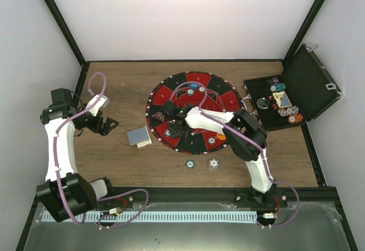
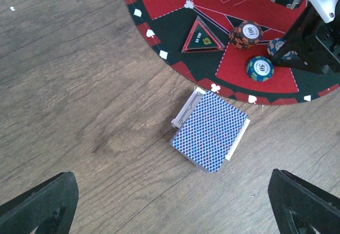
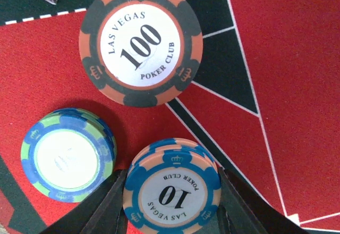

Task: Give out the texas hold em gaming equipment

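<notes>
We see the right gripper [image 3: 171,205] partly closed on the blue ten chips [image 3: 172,191], both fingers [image 3: 109,207] touching their rims, on the mat [image 3: 292,58].

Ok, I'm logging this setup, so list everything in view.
mat: one, red and black, round, centre of the table.
card deck: one, blue-backed, on table beside the mat.
100 chips: one stack, brown, on mat.
50 chips: one stack, teal, on mat.
10 chips: one stack, blue, gripped at the mat.
loose chips: two, teal and white, on table nearer the arms.
orange disc: one, mat's near edge.
case: one, black, open, right, more chips inside.
left hand: open, near the deck.
right hand: closed on the 10 chips.
</notes>
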